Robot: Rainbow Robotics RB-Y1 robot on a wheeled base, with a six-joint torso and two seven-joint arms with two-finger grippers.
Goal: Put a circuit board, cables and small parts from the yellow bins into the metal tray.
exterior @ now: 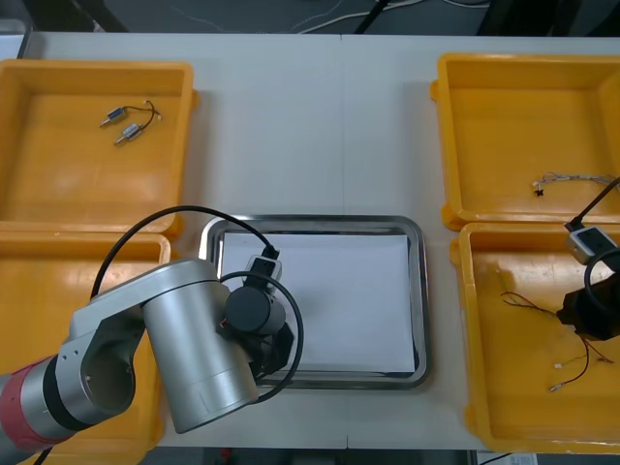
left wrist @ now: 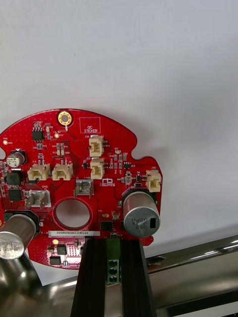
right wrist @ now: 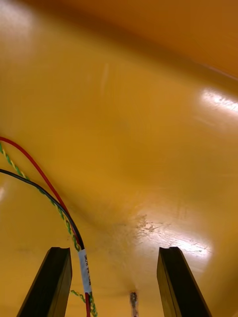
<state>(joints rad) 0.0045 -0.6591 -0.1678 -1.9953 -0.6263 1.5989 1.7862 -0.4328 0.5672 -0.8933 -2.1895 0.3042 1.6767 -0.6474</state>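
On the front camera my left arm lies over the near left corner of the metal tray, which is white inside. My right arm hangs in the near right yellow bin, above thin red and black cables. The far right bin holds one pale twisted cable. The far left bin holds two small metal parts with wires on them.

On the right wrist camera, the right gripper has its fingers spread wide above the bin floor, with nothing gripped. A red lead, a black lead and a yellow-green twisted lead run in together and pass just inside one finger. They are bound there by a white sleeve whose print I can't read. A small metal tip sits between the fingers, touching neither.

On the left wrist camera, the left gripper has its fingers drawn narrow, clamped on the green terminal block at the edge of the round red circuit board. The board reaches out beyond the fingertips over the tray's white inside, and the shiny rim runs under the fingers. A white box on the board reads "QC STICKER". A white strip label just beyond the fingertips begins "25DRV", and I can't make out the rest.
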